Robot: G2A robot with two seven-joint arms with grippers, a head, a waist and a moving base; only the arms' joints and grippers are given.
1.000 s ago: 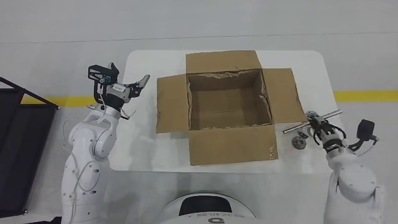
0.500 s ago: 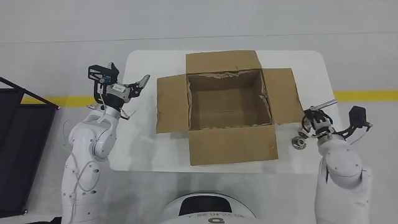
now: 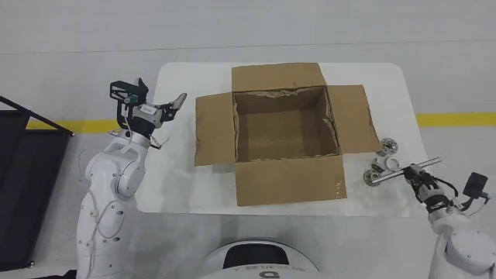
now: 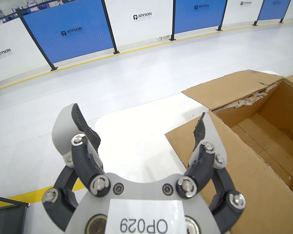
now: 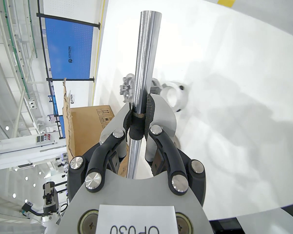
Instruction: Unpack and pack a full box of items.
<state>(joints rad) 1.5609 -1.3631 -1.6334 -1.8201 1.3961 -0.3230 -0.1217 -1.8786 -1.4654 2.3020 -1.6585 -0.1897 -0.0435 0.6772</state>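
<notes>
An open cardboard box (image 3: 287, 128) stands in the middle of the white table (image 3: 186, 85), flaps folded out, its inside bare. At the table's front right corner my right gripper (image 3: 416, 175) (image 5: 139, 113) is shut on a shiny steel rod (image 3: 431, 162) (image 5: 146, 57), held near its middle and level above the tabletop. Below the rod a white ring (image 3: 387, 146) (image 5: 174, 96) and a toothed metal part (image 3: 373, 177) (image 5: 126, 90) lie on the table. My left gripper (image 3: 159, 112) (image 4: 139, 125) hangs open and holds nothing, over the table's left edge beside the box's left flap (image 4: 209, 147).
A dark rack (image 3: 23, 178) stands on the floor left of the table. A yellow floor line (image 3: 457, 118) runs behind. The table's left part and its far right corner are bare white.
My right arm has carried the rod from beside the box's right flap toward the table's front right corner. The left arm has stayed still.
</notes>
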